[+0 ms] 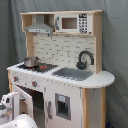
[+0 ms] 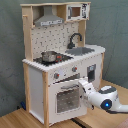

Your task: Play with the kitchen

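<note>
Squarely in both exterior views stands the kitchen (image 1: 60,70) (image 2: 60,60), a tall wooden toy with white panels and a light wood frame, set on a wooden floor (image 2: 20,117) before a grey-green curtain (image 2: 10,50). Up top, a grey hood (image 2: 49,20) sits beside a small microwave (image 1: 74,23) with a windowed door and a strip of buttons. Below them runs the dotted backsplash (image 1: 60,50). On the counter a metal pot (image 2: 49,56) rests on the black hob (image 2: 50,60), and next to it lies the sink (image 1: 74,74) with the curved black faucet (image 1: 85,59) rising behind it. Two knobs (image 2: 56,76) show on the front panel under the hob. In the second exterior view the windowed oven door (image 2: 67,97) is seen beneath those knobs, with the arm's white wrist (image 2: 102,97) reaching in from the second exterior view's right — its gripper (image 2: 85,90) is right at the door's upper edge by the handle, but whether the fingers are spread or pinching the handle cannot be told. In the first exterior view the oven door (image 1: 24,100) stands swung out at the lower left, and white parts of the arm (image 1: 12,117) crowd that corner.
</note>
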Tool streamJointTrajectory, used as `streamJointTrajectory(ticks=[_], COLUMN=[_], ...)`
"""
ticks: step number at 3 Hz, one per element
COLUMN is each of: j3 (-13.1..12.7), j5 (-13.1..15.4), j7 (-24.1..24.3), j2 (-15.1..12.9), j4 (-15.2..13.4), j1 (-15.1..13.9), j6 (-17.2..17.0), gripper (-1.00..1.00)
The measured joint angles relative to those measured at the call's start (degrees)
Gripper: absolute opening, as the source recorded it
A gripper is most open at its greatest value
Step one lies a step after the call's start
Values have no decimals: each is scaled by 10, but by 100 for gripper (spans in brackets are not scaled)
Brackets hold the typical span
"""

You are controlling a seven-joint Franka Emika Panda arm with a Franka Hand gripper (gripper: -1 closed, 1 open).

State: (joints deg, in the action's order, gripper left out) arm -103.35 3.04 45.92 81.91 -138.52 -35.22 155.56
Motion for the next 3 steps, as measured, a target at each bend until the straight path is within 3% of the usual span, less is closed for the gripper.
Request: streamJointTrajectory(ticks=[1, 2, 3], j3=[1, 19, 22], j5=[0, 0, 0], j7=[-10, -30, -43], j2=[9, 10, 13], j4=[1, 6, 35], j1=[-39, -73, -110], j6=[39, 78, 107], gripper=[100, 100, 100])
